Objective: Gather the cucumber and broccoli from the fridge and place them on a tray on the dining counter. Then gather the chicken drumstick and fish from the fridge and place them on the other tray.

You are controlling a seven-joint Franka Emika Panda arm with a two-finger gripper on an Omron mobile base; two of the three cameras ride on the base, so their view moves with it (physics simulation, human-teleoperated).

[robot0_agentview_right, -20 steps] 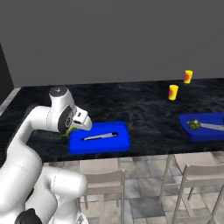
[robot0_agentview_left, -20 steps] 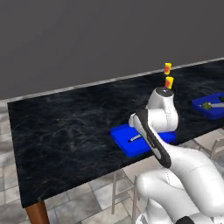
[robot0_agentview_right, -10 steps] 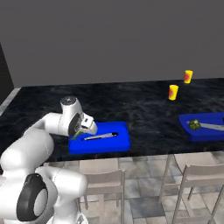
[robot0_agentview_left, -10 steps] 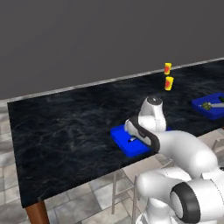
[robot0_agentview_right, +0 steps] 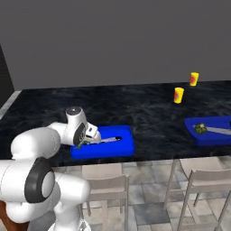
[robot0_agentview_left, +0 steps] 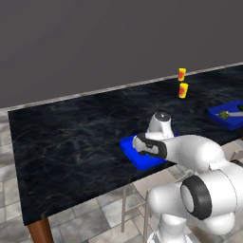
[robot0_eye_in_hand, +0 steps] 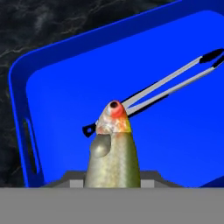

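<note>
Left base view: I see the arm folded low over the near edge of the dark marble desk (robot0_agentview_left: 71, 137), its wrist resting above the near blue tray (robot0_agentview_left: 134, 153). The pincer itself is hidden behind the wrist here. A second blue tray (robot0_agentview_left: 227, 118) sits well apart to the right, carrying a green item I take for the broccoli (robot0_agentview_left: 224, 114). Two yellow cups (robot0_agentview_left: 183, 90) stand near the far edge of the desk.

Right base view: the pincer (robot0_agentview_right: 85, 142) is down at the left end of the near blue tray, with a small greenish shape, the fish (robot0_agentview_right: 81, 144), at its tip. Metal tongs (robot0_agentview_right: 108, 140) lie on the tray floor just beside it. On the far tray, the broccoli lies at the left end with a long pale item beside it that I cannot identify. Two chairs (robot0_agentview_right: 200, 189) stand below the desk edge.

Hand view: the fish, red-eyed head pointing away, projects from the pincer, which is closed around its body. It sits over the tray's interior; whether it touches the floor I cannot tell. The tongs lie diagonally beyond its head.
</note>
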